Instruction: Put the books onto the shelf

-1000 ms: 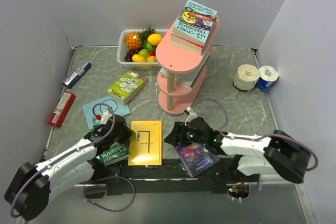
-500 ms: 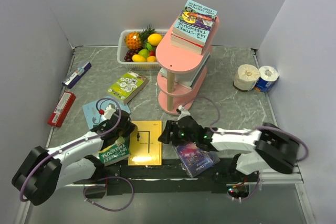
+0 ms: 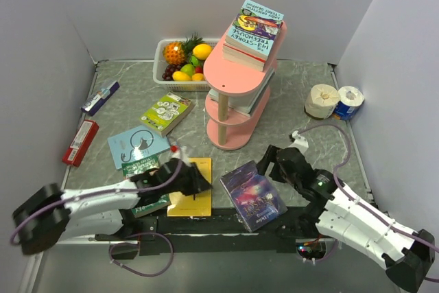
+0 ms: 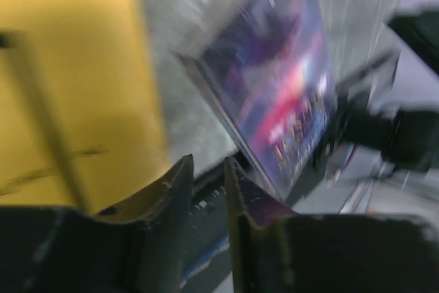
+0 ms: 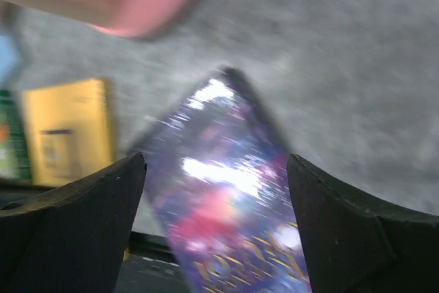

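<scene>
Pink shelf [image 3: 233, 118], seen from above, holds stacked books [image 3: 255, 29]; five more lie on the tabletop [image 3: 288, 87]. Left wrist view: my left tool [image 4: 207, 169] is barely parted and empty, between yellow book [image 4: 68, 87] and purple book [image 4: 274, 94]. Right wrist view: my right tool [image 5: 216, 169] is spread wide above the purple book.

Books [image 3: 255, 29] stacked atop pink shelf [image 3: 236, 77], purple book [image 3: 252, 195] flat

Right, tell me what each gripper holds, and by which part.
Nothing. Left gripper, empty by the yellow book; right gripper, wide open over the purple book.
</scene>
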Tool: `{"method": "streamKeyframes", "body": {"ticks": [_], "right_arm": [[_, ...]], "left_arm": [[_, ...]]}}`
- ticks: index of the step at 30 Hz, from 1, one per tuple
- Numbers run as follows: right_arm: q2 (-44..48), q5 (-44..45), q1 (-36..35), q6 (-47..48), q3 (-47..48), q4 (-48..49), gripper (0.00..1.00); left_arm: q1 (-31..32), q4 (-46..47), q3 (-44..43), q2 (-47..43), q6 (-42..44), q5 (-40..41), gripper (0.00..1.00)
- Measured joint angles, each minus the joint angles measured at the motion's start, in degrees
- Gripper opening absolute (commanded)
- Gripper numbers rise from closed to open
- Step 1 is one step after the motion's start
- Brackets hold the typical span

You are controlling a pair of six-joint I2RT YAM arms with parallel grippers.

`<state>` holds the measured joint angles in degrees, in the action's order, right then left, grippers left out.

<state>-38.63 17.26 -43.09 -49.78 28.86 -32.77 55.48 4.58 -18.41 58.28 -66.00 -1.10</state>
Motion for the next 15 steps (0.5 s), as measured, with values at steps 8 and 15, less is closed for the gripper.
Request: {"method": "streamKeyframes", "body": {"ticks": [8,15], "right_arm": [[-0.3,-5.2,0.6,-6.5,-4.2,-9.6,0.98],[0.2,-12.1,0.6,-9.9,-8.7,-10.3,0.98]], "left_arm": [[6.4,7.1,-11.4,24.8,5.4,-10.1,0.68],[7.8,9.5,-15.4,30.3,4.7,-15.6,0.84]]}}
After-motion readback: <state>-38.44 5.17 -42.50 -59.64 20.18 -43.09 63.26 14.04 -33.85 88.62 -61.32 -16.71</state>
